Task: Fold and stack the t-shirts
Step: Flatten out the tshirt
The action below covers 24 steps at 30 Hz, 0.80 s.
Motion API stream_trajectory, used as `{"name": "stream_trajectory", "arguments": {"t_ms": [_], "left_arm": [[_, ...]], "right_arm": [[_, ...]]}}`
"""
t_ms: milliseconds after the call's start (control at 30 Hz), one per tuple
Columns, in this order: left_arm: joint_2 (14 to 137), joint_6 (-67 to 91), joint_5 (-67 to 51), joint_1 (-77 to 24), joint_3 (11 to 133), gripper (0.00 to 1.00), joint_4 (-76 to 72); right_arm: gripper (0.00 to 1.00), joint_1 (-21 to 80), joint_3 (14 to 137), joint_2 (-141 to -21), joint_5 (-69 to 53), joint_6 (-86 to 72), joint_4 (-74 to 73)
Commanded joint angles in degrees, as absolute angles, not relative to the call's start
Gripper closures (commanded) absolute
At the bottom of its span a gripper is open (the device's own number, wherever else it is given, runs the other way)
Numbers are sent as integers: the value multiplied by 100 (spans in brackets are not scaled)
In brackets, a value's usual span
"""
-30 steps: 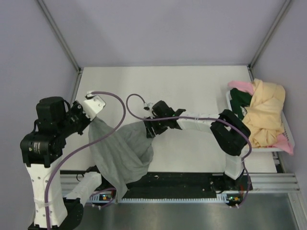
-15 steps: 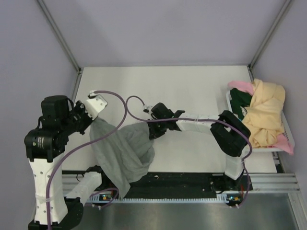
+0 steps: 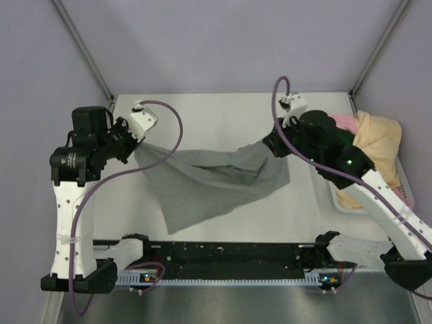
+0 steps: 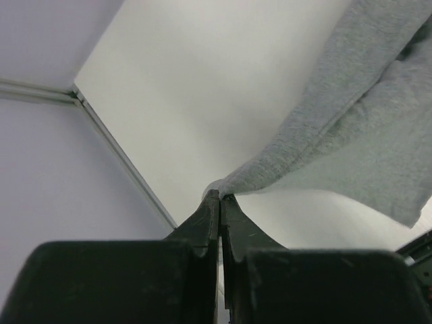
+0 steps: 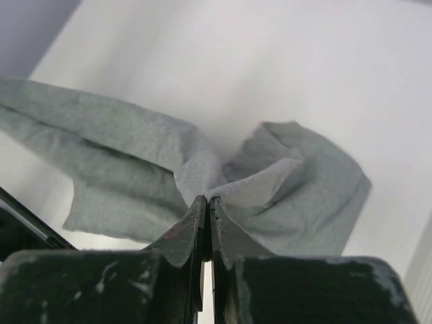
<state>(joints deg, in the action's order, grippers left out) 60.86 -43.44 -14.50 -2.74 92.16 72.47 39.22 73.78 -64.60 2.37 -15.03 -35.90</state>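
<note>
Since both wrists blocked the pinch points from above, only the wrist cams showed them: the left gripper [image 4: 217, 197] was clamped on a hem corner of the grey t-shirt [image 3: 209, 182], the right gripper [image 5: 206, 200] on a bunched fold. The shirt hung stretched between them, long axis running gripper to gripper, lower edge sagging. The other t-shirts [image 3: 378, 158] sat heaped just past the right gripper, half hidden by its arm.
</note>
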Motion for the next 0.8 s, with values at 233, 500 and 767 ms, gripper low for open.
{"name": "stream_trajectory", "arguments": {"t_ms": [233, 500, 767], "left_arm": [[5889, -4271, -1680, -264, 7404, 100, 5520], [5827, -4008, -783, -246, 5688, 100, 5047], [8319, -3552, 245, -246, 7781, 100, 3296]], "right_arm": [[100, 3946, 6286, -5046, 774, -2205, -4544], [100, 3841, 5045, -4631, 1221, -3006, -4474], [100, 1382, 7998, -7861, 26, -2030, -2541]]}}
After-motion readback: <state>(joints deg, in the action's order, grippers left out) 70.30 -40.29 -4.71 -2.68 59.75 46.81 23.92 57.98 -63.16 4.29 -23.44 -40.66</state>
